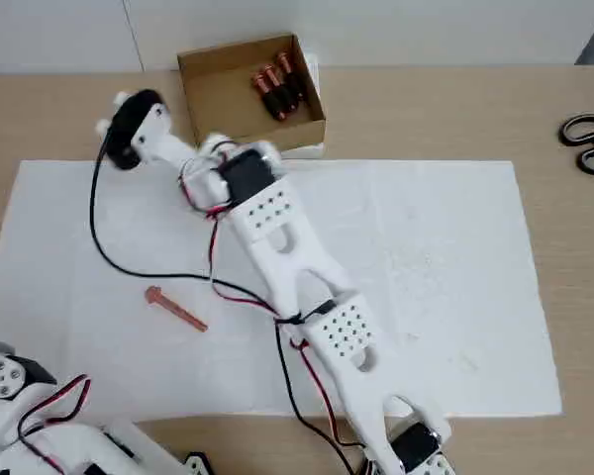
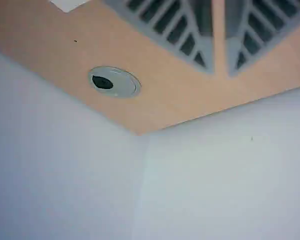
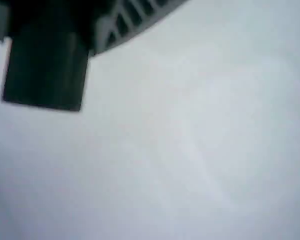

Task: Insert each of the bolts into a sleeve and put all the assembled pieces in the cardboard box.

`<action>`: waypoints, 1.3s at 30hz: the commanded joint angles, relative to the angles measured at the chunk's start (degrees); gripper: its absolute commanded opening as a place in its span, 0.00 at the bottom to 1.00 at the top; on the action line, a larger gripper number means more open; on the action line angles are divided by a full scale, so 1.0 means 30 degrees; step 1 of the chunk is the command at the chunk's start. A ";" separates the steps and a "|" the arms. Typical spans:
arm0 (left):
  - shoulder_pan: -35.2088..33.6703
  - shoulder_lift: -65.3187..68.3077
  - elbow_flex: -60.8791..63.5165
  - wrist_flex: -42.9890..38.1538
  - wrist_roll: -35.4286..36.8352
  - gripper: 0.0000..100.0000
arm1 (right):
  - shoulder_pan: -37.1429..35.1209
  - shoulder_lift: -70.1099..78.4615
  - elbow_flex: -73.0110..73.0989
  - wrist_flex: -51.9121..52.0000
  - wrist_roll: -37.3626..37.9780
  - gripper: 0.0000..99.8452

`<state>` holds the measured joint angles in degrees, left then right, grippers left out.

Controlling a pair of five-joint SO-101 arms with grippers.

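**bolt_fan:** Gripper (image 1: 120,119) on the stretched-out arm (image 1: 277,237) hangs beside the cardboard box (image 1: 213,94), over the desk (image 1: 436,114). Clenched or released? Can't tell (seen from above).

**sleeve_guy:** Copper pieces (image 1: 277,87) lie in the box, and one bolt (image 1: 175,308) is on the white sheet (image 1: 426,277).

One arm (image 1: 297,267) is stretched out in a long diagonal, with its pincer (image 1: 129,127) carried at the far end and the wrist (image 1: 221,166) bent just behind it. A second arm (image 1: 40,426) is held folded low, well apart from that pincer.
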<state>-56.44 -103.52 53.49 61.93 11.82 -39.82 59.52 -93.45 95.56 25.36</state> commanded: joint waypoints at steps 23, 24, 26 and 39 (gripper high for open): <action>1.5707 -0.0117 -0.0454 0.0381 0.0000 0.01 | 0.5758 -1.3348 -0.0938 0.1275 -0.0703 0.00; 1.6029 -0.0117 -0.0454 0.0381 0.0000 0.01 | 0.6051 -1.3729 -0.0938 0.1275 -0.0703 0.00; 1.6469 -0.0088 -0.0337 0.0381 0.0000 0.01 | 0.6755 -1.4344 -0.0938 0.1275 -0.0850 0.00; 1.6645 -0.0088 0.0249 0.0234 0.0000 0.01 | 0.9275 -2.0527 0.1582 0.1363 -0.3897 0.00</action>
<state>-6.77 -103.52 54.55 63.16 11.82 -12.66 5.71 -92.48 99.34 14.11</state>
